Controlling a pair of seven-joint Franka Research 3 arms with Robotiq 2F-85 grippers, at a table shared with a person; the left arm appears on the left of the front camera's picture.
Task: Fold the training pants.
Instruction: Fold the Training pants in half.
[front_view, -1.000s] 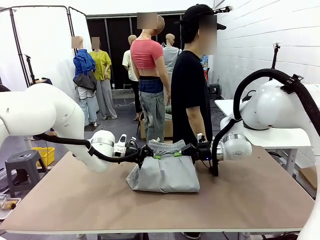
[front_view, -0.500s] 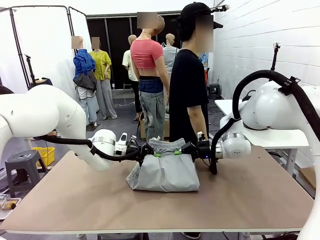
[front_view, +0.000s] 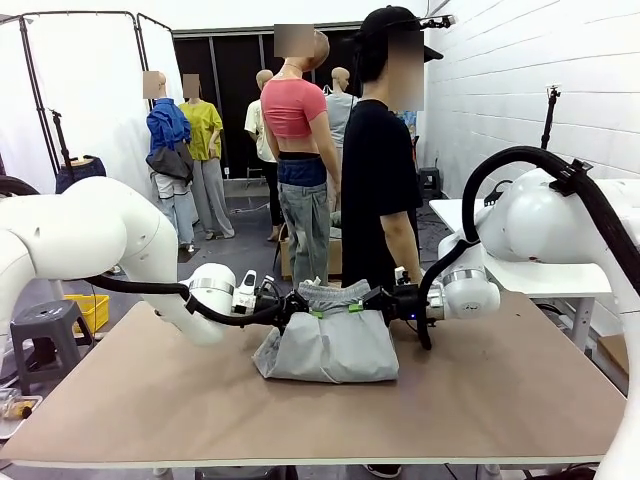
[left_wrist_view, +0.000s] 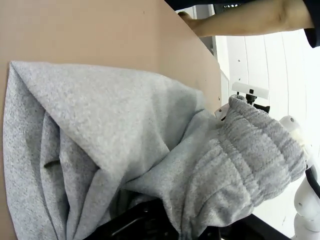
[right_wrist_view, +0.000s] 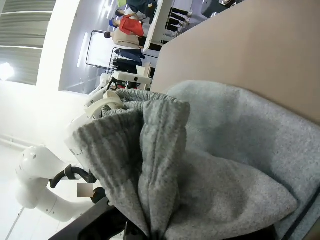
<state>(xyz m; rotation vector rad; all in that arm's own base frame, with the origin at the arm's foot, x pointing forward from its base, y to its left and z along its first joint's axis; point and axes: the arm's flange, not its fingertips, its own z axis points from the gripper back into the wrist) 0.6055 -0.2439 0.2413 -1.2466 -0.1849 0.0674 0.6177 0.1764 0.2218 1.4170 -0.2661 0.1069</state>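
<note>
Light grey training pants (front_view: 328, 342) are sitting bunched in a soft, folded heap at the middle of the brown tabletop (front_view: 500, 400), their gathered elastic waistband lifted at the top. The left claw (front_view: 312, 311) and right claw (front_view: 356, 306) are each pinching a waistband side. A person (front_view: 380, 170) is standing just behind. No readable writing is showing.
</note>
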